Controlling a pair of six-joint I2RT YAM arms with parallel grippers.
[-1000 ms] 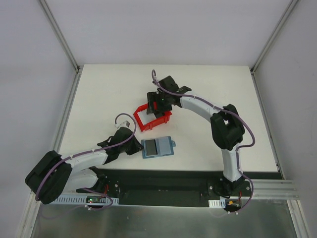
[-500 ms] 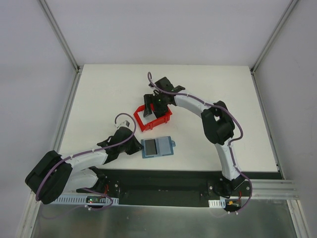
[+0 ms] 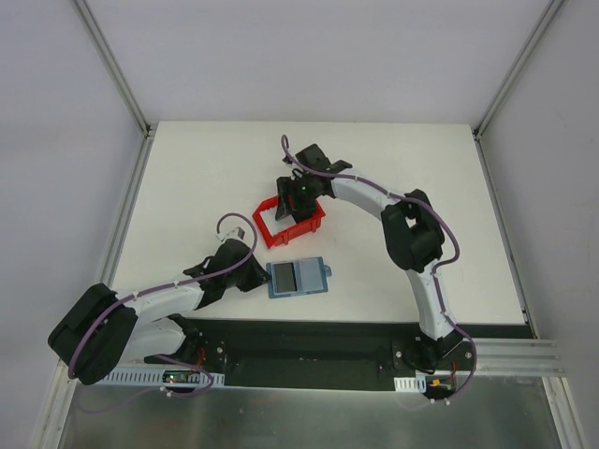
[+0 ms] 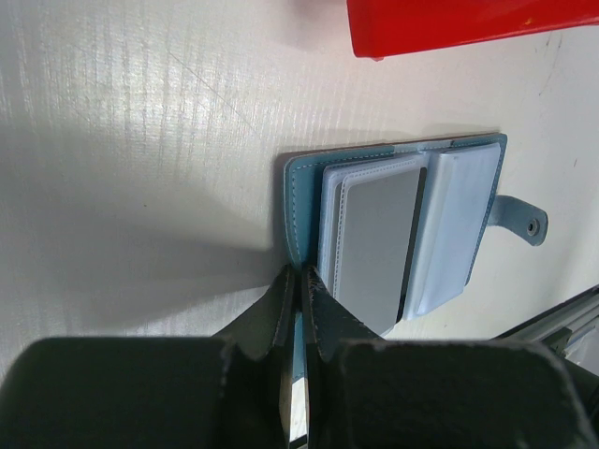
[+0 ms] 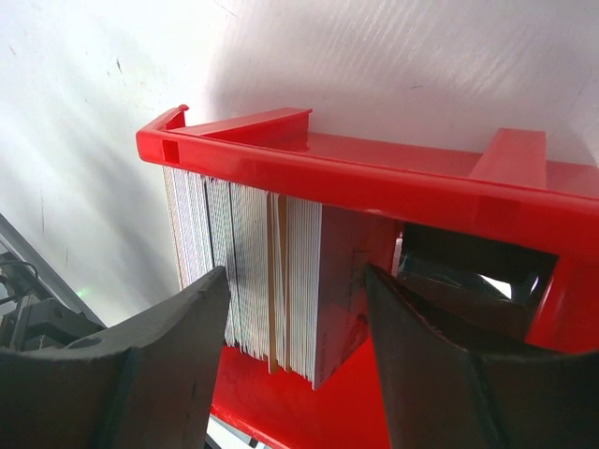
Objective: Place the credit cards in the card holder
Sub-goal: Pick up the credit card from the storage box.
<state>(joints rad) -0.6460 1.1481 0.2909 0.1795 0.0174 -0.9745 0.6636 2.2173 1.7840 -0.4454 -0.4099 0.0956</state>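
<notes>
We found the credit cards (image 5: 248, 281) standing on edge as a tight pack inside the red bin (image 5: 374, 173), at the centre of the right wrist view, pressed against the bin's wall. The right fingers (image 5: 201, 309) were spread wide, one over the pack and the other beside it, and touched no card that we could see.

The card holder (image 3: 298, 278) lay open on the worktop (image 3: 187, 187), just below the bin in the top view. Its pale pockets faced up and its clasp tab (image 4: 519, 220) stuck out to the right. A grey rectangle filled one pocket, and we could not tell whether it was a card. The left fingers (image 4: 290, 299) were pressed together on the lower left edge of the holder's teal cover, with a sliver of teal showing between them.

We judged the cards to be light, thin, stiff and slick. Packed face to face, they would tend to cling together and lift several at once. The sensible hold seemed to be across the two flat faces at the free edge away from the bin's wall, on an outermost card rather than across the whole pack. A light squeeze would do, since a hard one could bow a card or shoot it out. The holder looked soft and light, likely to slide or fold under a push, so pinching its cover made sense.
</notes>
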